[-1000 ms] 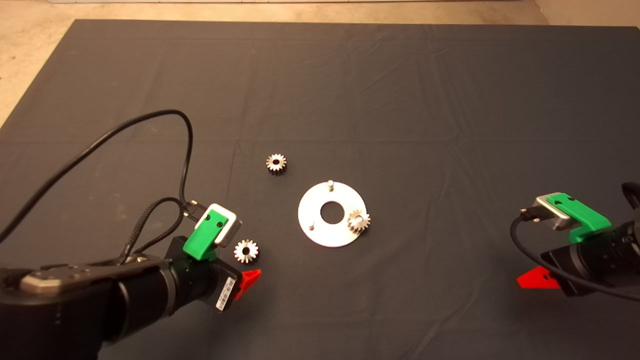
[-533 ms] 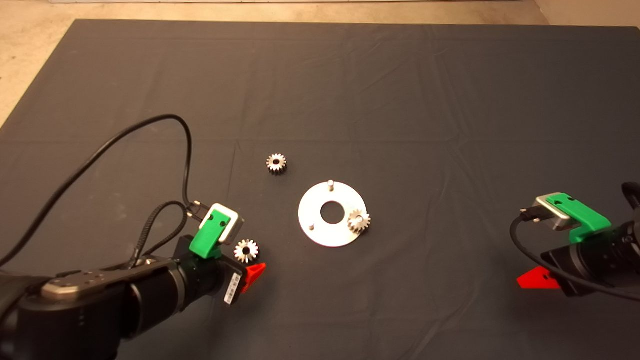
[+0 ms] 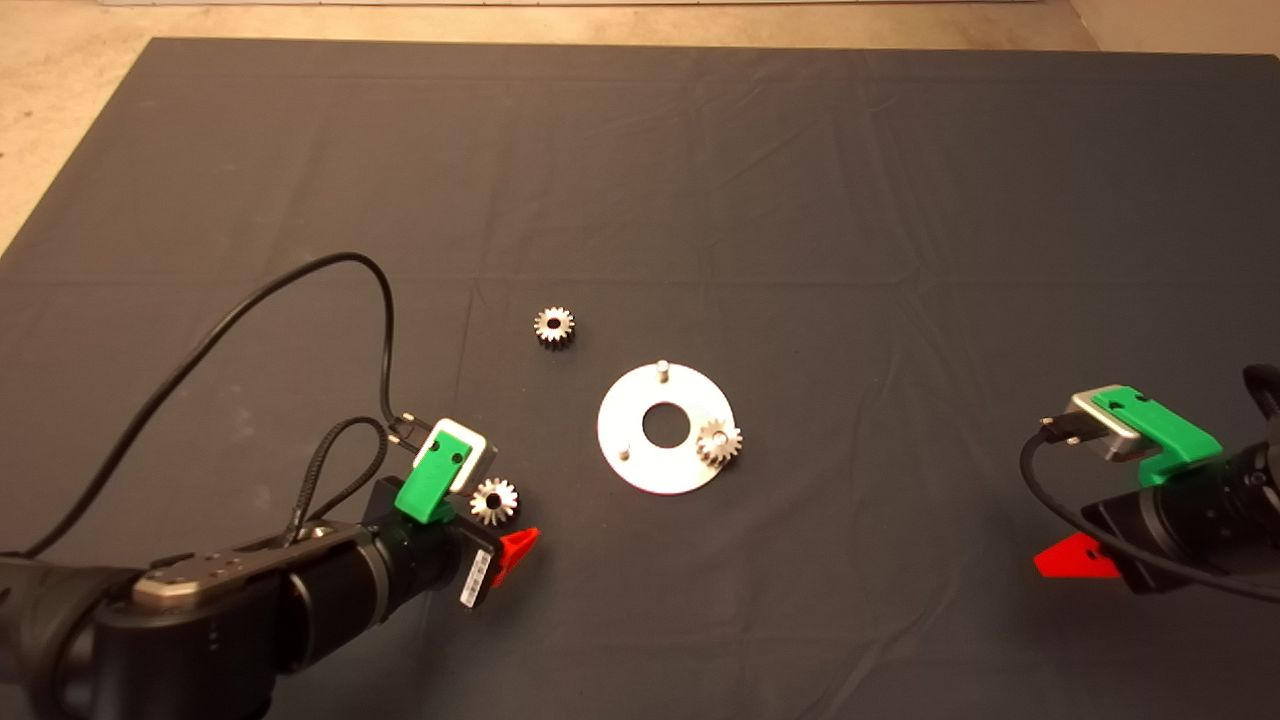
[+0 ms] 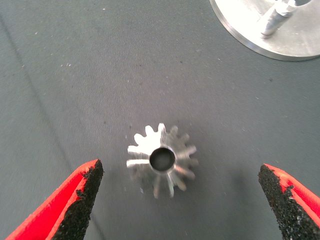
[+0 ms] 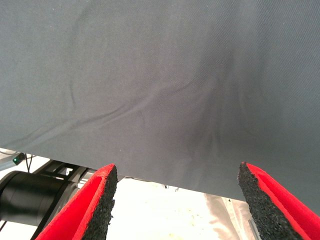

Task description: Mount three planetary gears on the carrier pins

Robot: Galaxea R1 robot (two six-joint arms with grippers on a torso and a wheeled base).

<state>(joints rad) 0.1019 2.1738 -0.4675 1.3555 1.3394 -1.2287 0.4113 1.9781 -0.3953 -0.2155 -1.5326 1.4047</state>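
Note:
A flat silver disc (image 3: 630,468) with a large centre hole lies mid-mat, carrying upright carrier pins; two pins stand bare (image 3: 661,367) (image 3: 624,453). One planetary gear (image 3: 718,442) sits on the disc's right side. A second gear (image 3: 553,326) lies on the mat up-left of the disc. A third gear (image 3: 493,500) (image 4: 161,160) lies left of the disc, between the spread fingers of my open left gripper (image 4: 180,192), untouched by either pad. The disc's edge and one pin (image 4: 272,20) show beyond it. My right gripper (image 5: 177,205) waits open at the mat's right edge (image 3: 1075,558).
The dark mat (image 3: 800,200) covers the table, with bare floor (image 3: 60,100) beyond its far and left edges. A black cable (image 3: 250,300) loops from the left wrist over the mat. The right wrist view shows the mat's edge and the floor past it.
My left arm has crept forward and to the right, bringing its gripper closer around the third gear. The gears, the disc and the right arm have stayed put.

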